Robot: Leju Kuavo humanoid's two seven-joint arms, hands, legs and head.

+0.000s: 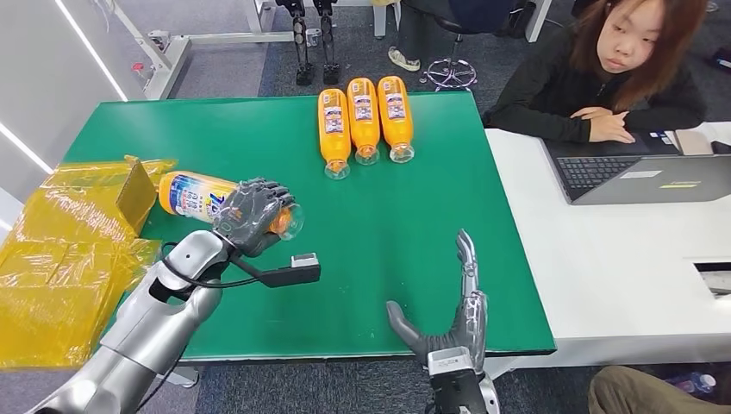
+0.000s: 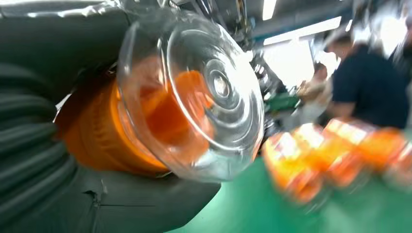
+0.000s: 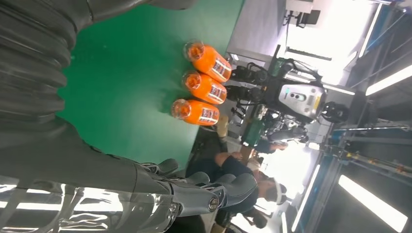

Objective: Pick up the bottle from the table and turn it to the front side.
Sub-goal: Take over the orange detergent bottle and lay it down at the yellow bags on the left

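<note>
left hand [image 1: 256,216] grips the bottle [image 1: 196,195] lying sideways over the green table [image 1: 414,250] near the yellow box [image 1: 73,203], likely to rotate it like the 3 placed bottles [image 1: 364,116]; right hand [image 1: 452,319] released, idle.

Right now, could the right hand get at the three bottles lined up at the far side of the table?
Probably yes: the right hand is open and holds nothing, and bare green table lies between it and the three bottles. Whether the arm stretches that far cannot be told.
</note>
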